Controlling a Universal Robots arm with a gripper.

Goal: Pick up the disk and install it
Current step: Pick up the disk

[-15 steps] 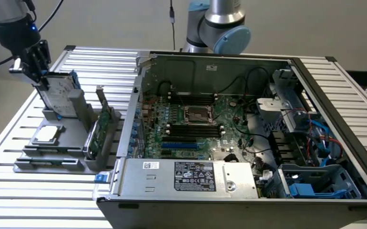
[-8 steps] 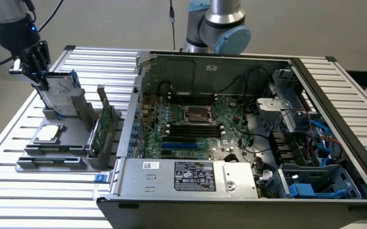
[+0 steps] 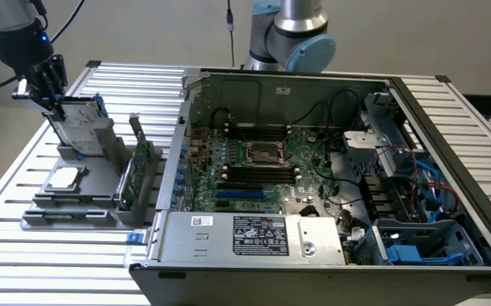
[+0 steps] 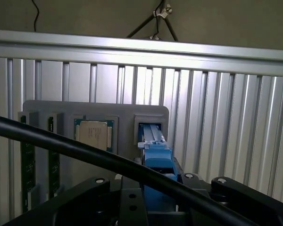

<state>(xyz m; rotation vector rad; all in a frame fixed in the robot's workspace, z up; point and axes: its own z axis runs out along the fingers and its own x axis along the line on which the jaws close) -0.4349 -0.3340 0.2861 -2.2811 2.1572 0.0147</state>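
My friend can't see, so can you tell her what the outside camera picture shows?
A robot arm's gripper is at the top edge of the disk, which stands upright in a grey holder on a slatted metal table. On the exterior view's right of it sits an open computer case with its green board showing.

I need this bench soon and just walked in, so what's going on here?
The robot arm's hand is at the top of the disk, which stands on edge in a slot of the grey holder beside the open computer case. The disk is not yet lifted out or installed.
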